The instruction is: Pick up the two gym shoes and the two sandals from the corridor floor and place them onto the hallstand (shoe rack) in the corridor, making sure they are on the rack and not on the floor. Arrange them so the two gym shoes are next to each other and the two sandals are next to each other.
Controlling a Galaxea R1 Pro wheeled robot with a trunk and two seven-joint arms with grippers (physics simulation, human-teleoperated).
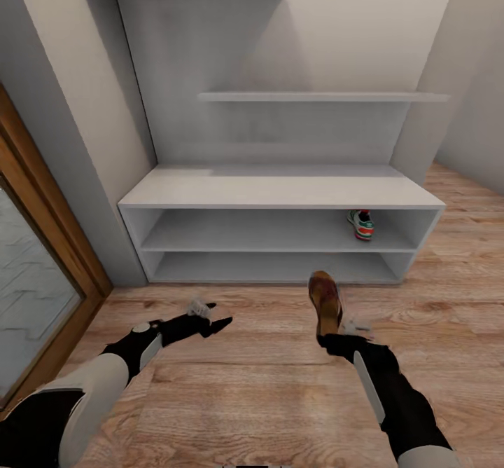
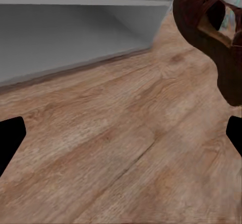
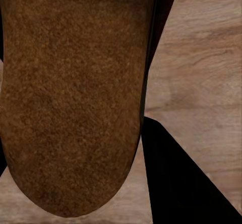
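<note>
The right gripper (image 1: 327, 333) is clamped on a dark-brown sandal (image 1: 325, 300), raised off the corridor floor (image 1: 266, 398) before the hallstand (image 1: 280, 191); one gym shoe (image 1: 361, 224) sits on its upper open shelf at about two o'clock. The left gripper (image 1: 218, 317) hangs empty at nine o'clock of the sandal — fingers apart.

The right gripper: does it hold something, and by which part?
It holds a brown sandal by one end. The left gripper is open and holds nothing.

Home corridor: hallstand (image 1: 280, 191), plank floor (image 1: 266, 398)
</note>
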